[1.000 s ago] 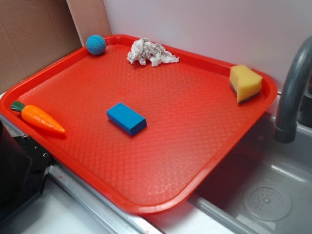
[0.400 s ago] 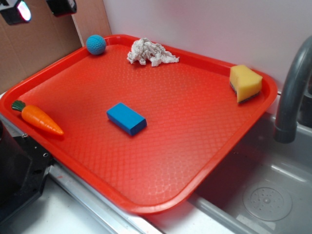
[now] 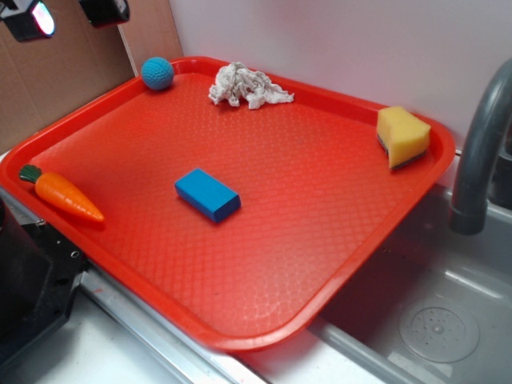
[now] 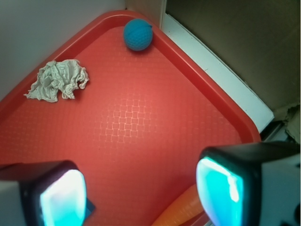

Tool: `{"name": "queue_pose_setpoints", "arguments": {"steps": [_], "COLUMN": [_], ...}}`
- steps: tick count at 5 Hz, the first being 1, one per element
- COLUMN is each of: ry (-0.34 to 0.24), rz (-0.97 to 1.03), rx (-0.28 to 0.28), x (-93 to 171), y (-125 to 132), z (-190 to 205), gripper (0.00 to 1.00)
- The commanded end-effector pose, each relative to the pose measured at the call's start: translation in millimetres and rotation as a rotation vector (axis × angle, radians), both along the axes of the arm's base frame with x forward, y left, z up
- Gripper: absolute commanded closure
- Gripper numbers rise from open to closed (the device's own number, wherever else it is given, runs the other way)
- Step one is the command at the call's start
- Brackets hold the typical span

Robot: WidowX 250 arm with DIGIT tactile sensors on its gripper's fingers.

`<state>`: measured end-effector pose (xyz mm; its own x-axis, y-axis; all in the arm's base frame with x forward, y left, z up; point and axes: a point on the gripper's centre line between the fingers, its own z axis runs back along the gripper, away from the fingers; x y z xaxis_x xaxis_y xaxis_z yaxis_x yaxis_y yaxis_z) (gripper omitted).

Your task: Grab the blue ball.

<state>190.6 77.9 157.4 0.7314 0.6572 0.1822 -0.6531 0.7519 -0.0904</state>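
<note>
a red tray [image 3: 264, 264] with a fine diamond-patterned floor was set against a pale wall, with brown cardboard to one side and a steel sink [image 3: 432, 320] and dark grey faucet [image 3: 480, 144] to the other. the blue ball [image 3: 158, 73] was seen tucked into the tray's far corner, touching or nearly touching the raised rim, and in the wrist view it [image 4: 138, 34] was found near the top of the picture, well ahead of the fingers. a crumpled white cloth [image 3: 246, 86] was laid along the far edge, near the ball but apart from it. a flat blue block [image 3: 207, 194] was placed near the middle of the tray, an orange toy carrot [image 3: 64, 194] with a green top at the near left rim, and a yellow sponge [image 3: 402, 136] in the far right corner. the gripper [image 4: 143, 193] was held high above the tray, its two pads [image 4: 221, 188] glowing cyan and spread wide apart, with nothing caught between them; in the exterior view only its tips [image 3: 68, 14] were glimpsed at the upper left edge. part of the carrot was visible between the fingers, low in the wrist view.
</note>
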Motion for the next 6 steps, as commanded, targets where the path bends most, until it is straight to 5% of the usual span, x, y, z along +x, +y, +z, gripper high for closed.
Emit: {"name": "queue_pose_setpoints", "arguments": {"steps": [1, 2, 3, 4, 5, 6], "ry": [-0.092, -0.178, -0.145, -0.086, -0.055, -0.09], "rz": [0.174, 0.128, 0.106, 0.068, 0.064, 0.041], "rx": [0.143, 0.2, 0.201, 0.111, 0.115, 0.112], "x": [40, 49, 61, 76, 87, 101], "y": [24, 34, 49, 69, 81, 87], "z": [-23, -34, -53, -75, -90, -94], "gripper": [0.0, 0.0, 0.0, 0.0, 0.0, 0.0]}}
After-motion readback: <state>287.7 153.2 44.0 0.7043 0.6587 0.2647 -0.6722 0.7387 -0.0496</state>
